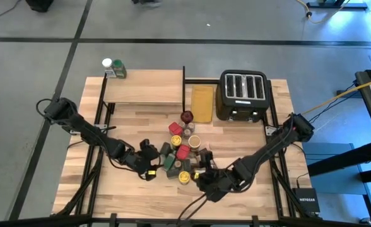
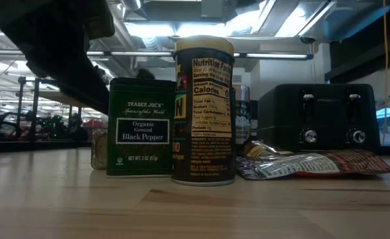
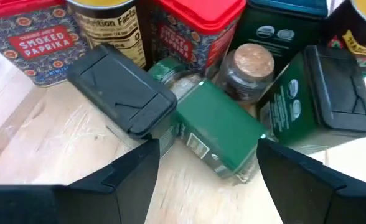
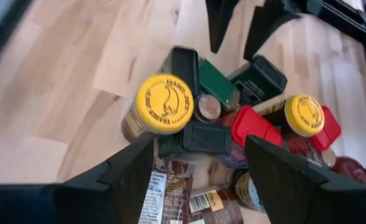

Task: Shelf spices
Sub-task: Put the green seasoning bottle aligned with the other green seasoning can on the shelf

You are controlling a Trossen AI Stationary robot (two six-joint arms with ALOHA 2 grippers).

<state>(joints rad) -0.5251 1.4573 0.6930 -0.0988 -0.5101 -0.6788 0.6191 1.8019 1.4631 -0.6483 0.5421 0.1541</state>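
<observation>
The spices [image 1: 180, 153] stand and lie in a cluster at the table's middle: red and green tins, yellow-lidded jars, a brown packet. Two more jars [image 1: 114, 68] stand at the far left corner of the shelf [image 1: 144, 87]. My left gripper [image 1: 153, 162] is open at the cluster's left side. In its wrist view the gripper [image 3: 205, 168] has a green tin [image 3: 219, 132], lying on its side, ahead between the fingers. My right gripper [image 1: 201, 173] is open at the cluster's near right, and in its wrist view the gripper [image 4: 198, 162] hovers over a yellow-lidded jar [image 4: 165, 104] and a brown packet [image 4: 170, 196].
A black toaster [image 1: 244, 94] stands at the far right, with a flat tan board [image 1: 202, 103] beside it. A dark red round thing [image 1: 187, 116] sits at the cluster's far end. Bare tabletop [image 1: 110, 189] lies along the near edge.
</observation>
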